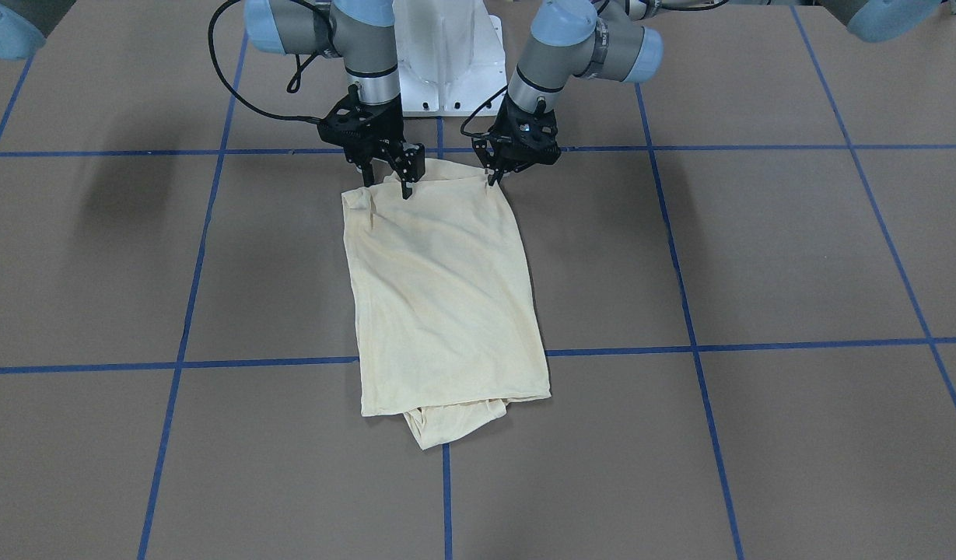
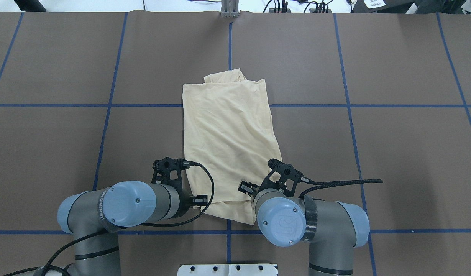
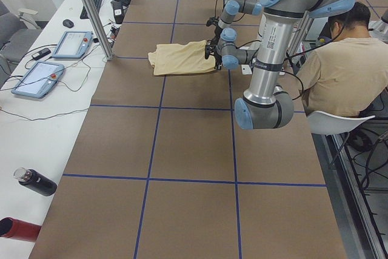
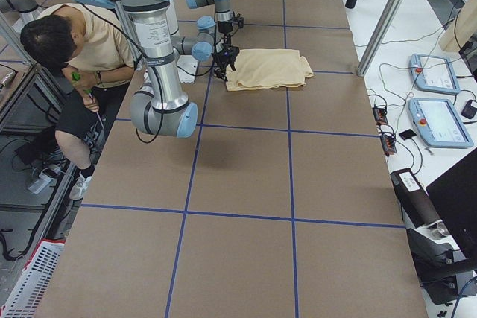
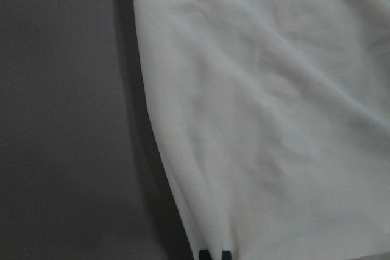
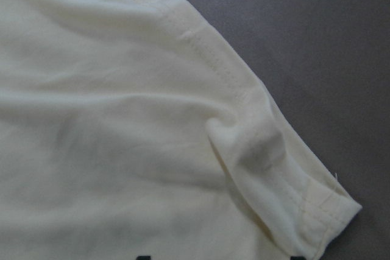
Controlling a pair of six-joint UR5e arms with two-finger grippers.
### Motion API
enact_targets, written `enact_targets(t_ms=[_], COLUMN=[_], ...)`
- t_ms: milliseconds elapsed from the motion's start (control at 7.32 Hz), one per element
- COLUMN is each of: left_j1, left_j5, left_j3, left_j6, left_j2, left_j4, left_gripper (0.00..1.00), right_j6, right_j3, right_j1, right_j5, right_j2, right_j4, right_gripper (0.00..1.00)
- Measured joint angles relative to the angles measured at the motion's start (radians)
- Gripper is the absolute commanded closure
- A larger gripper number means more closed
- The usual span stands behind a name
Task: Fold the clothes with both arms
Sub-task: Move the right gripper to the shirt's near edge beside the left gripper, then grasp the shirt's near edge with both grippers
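You're mid-fold, I judge: the T-shirt [image 1: 446,288] lies on the desk [image 1: 758,257] as a long strip. At its robot-side edge your left claw [image 1: 493,180] looks pinched on one corner; your right claw [image 1: 386,183] stands spread over the other. Close it next, then lift both together.

Blue tape lines [image 1: 252,362] mark the brown table [image 1: 758,257] into big squares. A cream T-shirt [image 1: 446,288] lies folded flat on it (a bunched bit pokes out one end).

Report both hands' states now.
Left hand: shut on the edge of the cream shirt.
Right hand: open, fingers astride the shirt's corner.
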Motion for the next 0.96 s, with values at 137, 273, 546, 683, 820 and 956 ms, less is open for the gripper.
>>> enact_targets(t_ms=[137,273,546,683,820,956], left_j1=[0.0,0.0,0.0,0.0,0.0,0.0], left_j5=[0.0,0.0,0.0,0.0,0.0,0.0], left_j3=[0.0,0.0,-0.001,-0.001,-0.001,-0.002], left_j6=[0.0,0.001,0.001,0.002,0.002,0.002], left_j2=[0.0,0.0,0.0,0.0,0.0,0.0], left_j4=[0.0,0.0,0.0,0.0,0.0,0.0], left_gripper=[1.0,1.0,1.0,1.0,1.0,1.0], right_j6=[0.012,0.025,0.042,0.044,0.044,0.044], right_j3=[0.0,-0.001,-0.003,-0.008,-0.021,-0.037], right_j1=[-0.007,-0.014,-0.022,-0.022,-0.023,-0.023], right_j5=[-0.004,-0.012,-0.031,-0.034,-0.036,-0.037], right_j2=[0.001,0.002,0.005,0.008,0.015,0.025], right_j4=[-0.006,-0.008,-0.009,-0.009,-0.009,-0.009], right_gripper=[0.29,0.35,0.5,0.49,0.54,0.96])
